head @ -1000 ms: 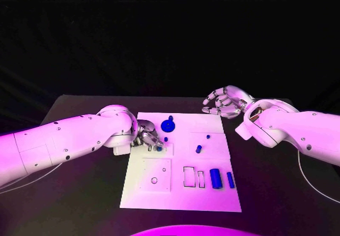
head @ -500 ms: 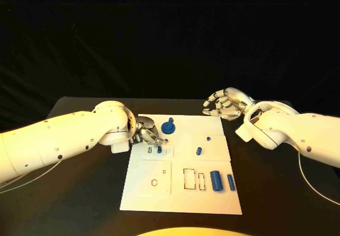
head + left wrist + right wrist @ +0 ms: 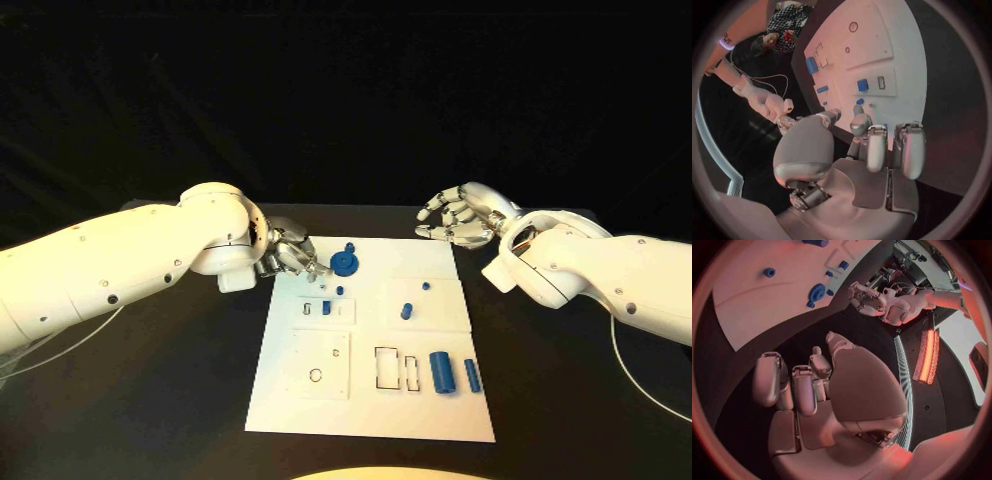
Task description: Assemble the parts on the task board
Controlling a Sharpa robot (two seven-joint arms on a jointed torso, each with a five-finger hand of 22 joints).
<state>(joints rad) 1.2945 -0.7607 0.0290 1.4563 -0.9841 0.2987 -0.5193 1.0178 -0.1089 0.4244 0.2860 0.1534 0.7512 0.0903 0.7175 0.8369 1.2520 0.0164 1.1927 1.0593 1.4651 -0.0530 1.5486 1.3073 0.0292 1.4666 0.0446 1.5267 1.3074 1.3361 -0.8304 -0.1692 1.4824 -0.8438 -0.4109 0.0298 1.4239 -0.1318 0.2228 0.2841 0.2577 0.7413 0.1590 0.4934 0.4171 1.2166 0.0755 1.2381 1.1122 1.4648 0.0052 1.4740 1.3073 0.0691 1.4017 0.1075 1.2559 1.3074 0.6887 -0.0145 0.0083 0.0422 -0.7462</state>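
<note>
Blue round part (image 3: 343,262) stands just beside the left hand (image 3: 291,254), whose loosely curled fingers seemingly hold nothing.

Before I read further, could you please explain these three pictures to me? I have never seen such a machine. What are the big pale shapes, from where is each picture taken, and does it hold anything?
The pale shapes are a robot's two arms, each ending in a silver many-fingered hand. The square picture looks down from its head; the round ones come from cameras at each wrist. On the black table lies a white rectangular task board with small blue parts: a round blue disc at its far end and two blue blocks nearer. The left hand hovers at the board's far left corner, the right hand beyond its far right corner. Both hold nothing, fingers loosely curled.
</note>
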